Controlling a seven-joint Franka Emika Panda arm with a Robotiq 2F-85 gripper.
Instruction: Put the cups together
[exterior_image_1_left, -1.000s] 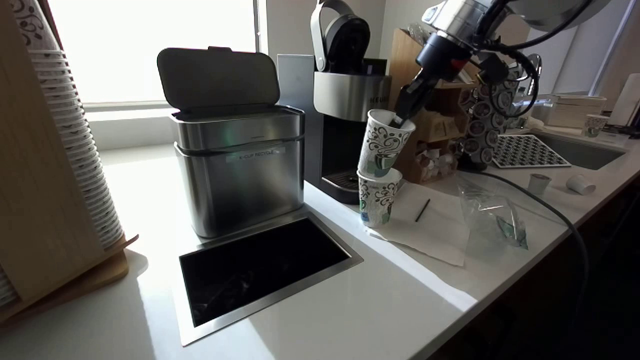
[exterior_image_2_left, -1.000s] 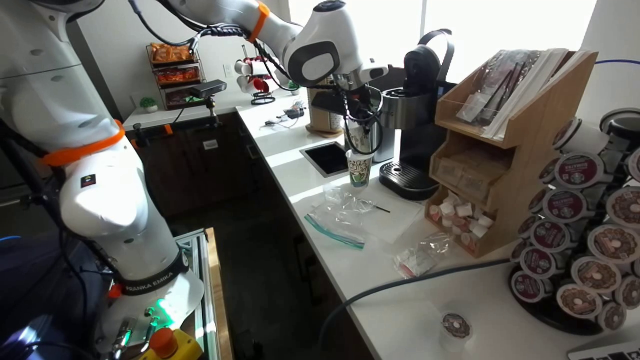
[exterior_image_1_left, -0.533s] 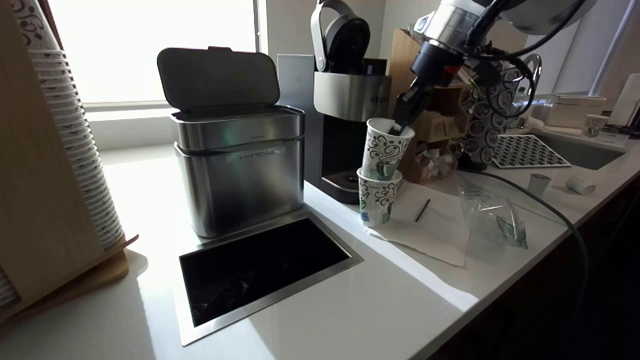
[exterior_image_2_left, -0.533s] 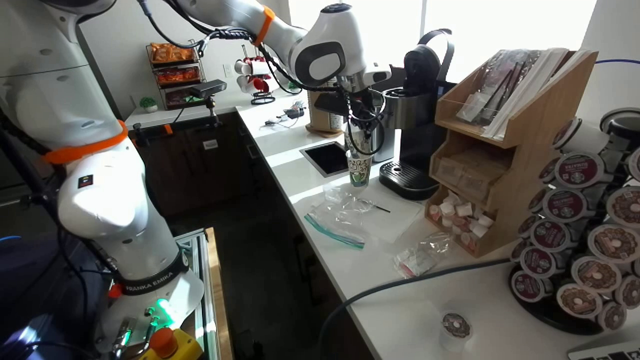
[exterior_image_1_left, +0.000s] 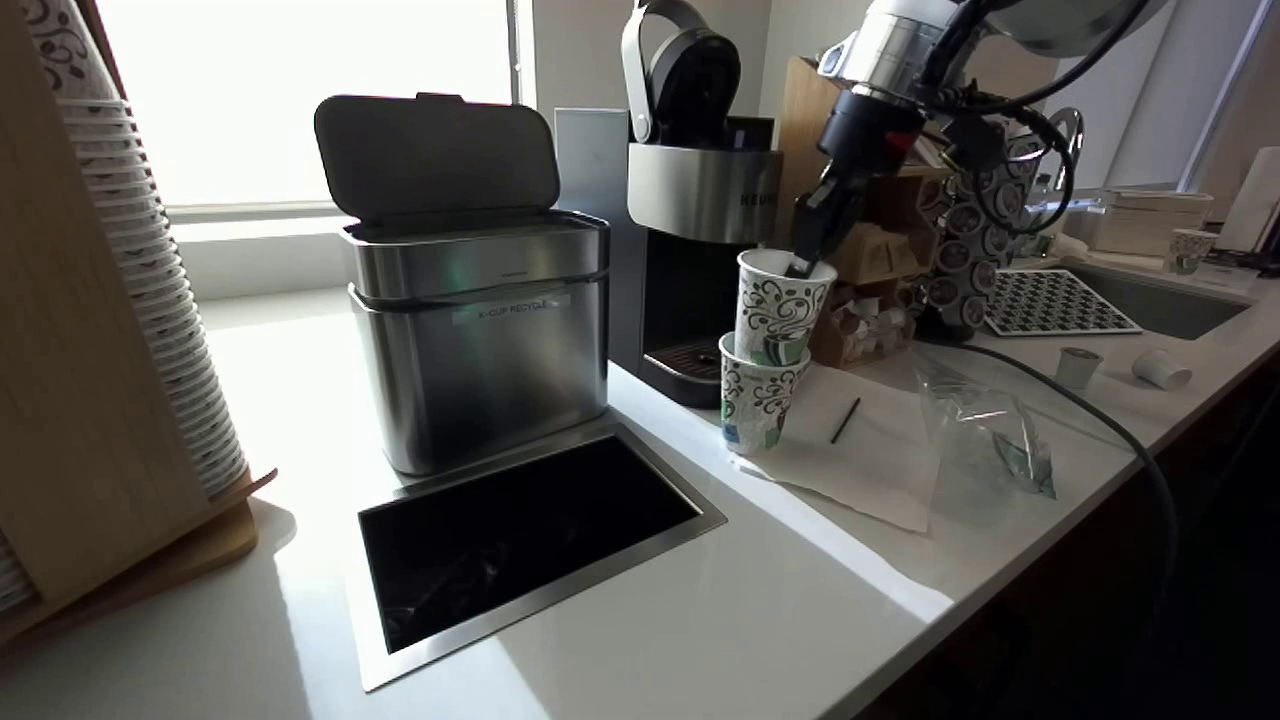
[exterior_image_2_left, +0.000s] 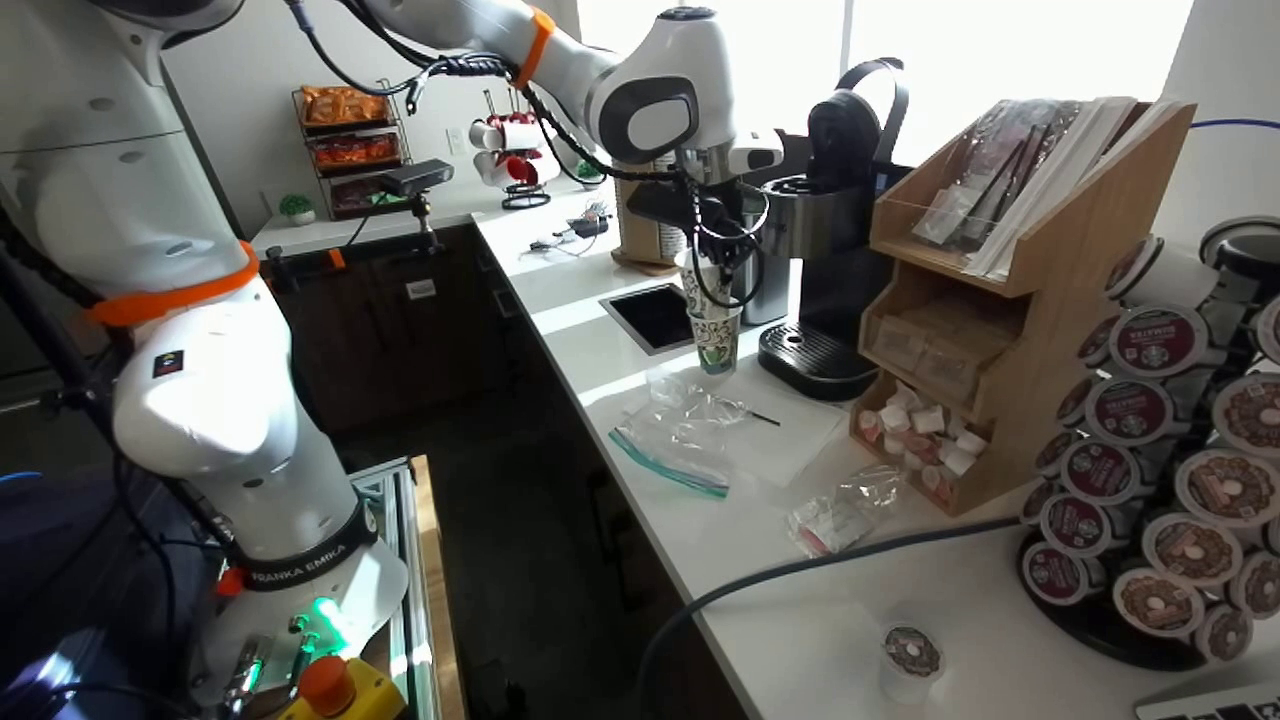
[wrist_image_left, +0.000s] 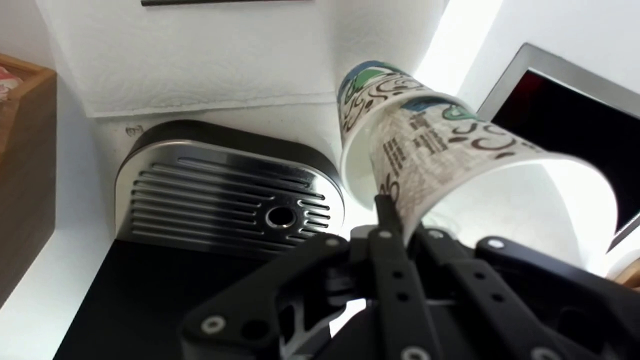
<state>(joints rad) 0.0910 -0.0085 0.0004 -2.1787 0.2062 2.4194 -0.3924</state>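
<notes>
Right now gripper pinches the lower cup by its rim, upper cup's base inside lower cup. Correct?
Not quite: the gripper pinches the upper cup by its rim, as the wrist view shows. The upper cup's base is inside the lower cup.

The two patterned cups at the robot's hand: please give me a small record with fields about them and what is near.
Lower cup: standing mouth up
Upper cup: mouth up, base inside the lower cup's mouth
Hand: closed on the upper cup's rim
Nesting: partial, most of the upper cup shows above the lower cup
Pattern: dark scrolls, both cups
Nearby: coffee maker, open metal bin, clear plastic bag
</notes>
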